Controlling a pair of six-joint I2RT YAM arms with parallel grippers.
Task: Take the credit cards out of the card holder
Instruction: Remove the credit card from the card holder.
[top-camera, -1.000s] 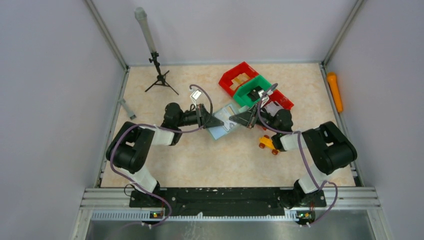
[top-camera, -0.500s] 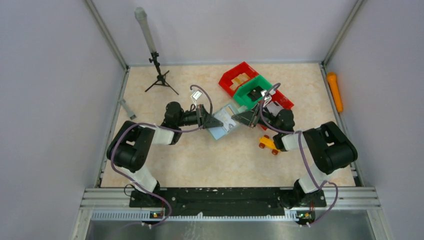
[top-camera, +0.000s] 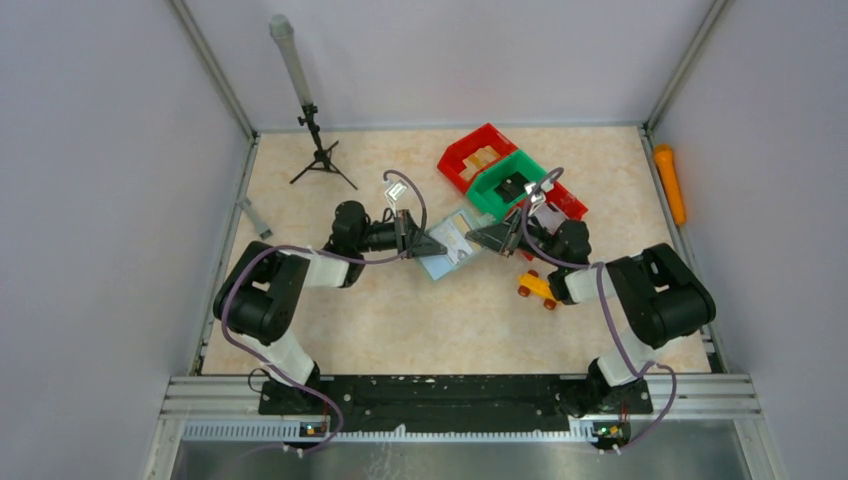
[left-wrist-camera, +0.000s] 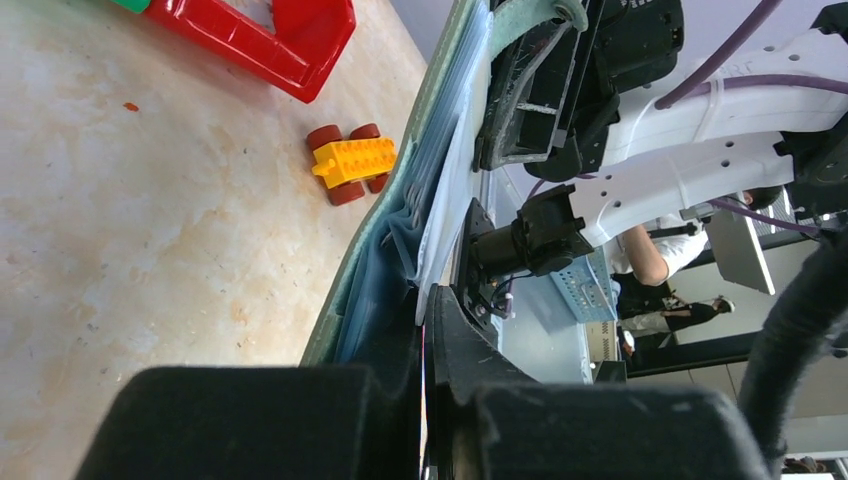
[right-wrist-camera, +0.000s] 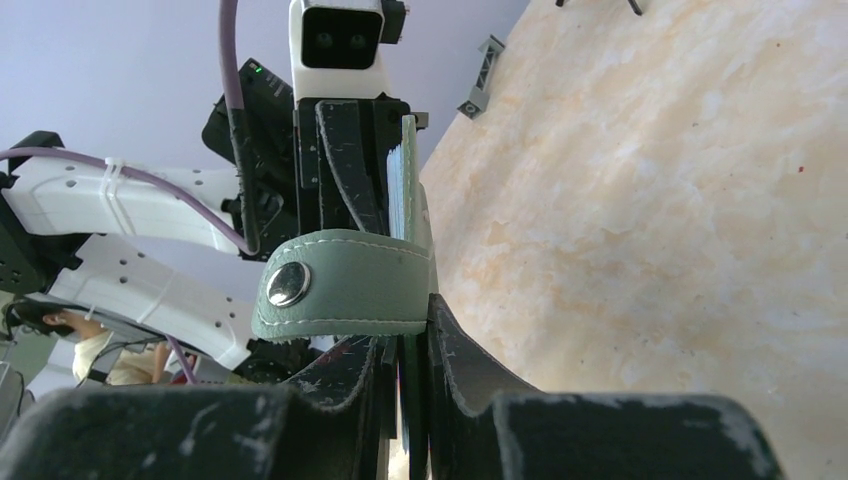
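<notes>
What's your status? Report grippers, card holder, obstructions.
Left gripper shut on flat grey-green card holder, right gripper shut on its opposite edge. No card seen out. Yellow plastic toy car beside right arm, not touching holder.

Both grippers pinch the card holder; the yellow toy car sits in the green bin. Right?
No. The left gripper and right gripper pinch the card holder, but the yellow toy car stands on the table, outside the green bin, per the top view.

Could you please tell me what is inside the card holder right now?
Edge-on, the card holder shows only bluish inner layers; any credit cards between them are covered.
</notes>
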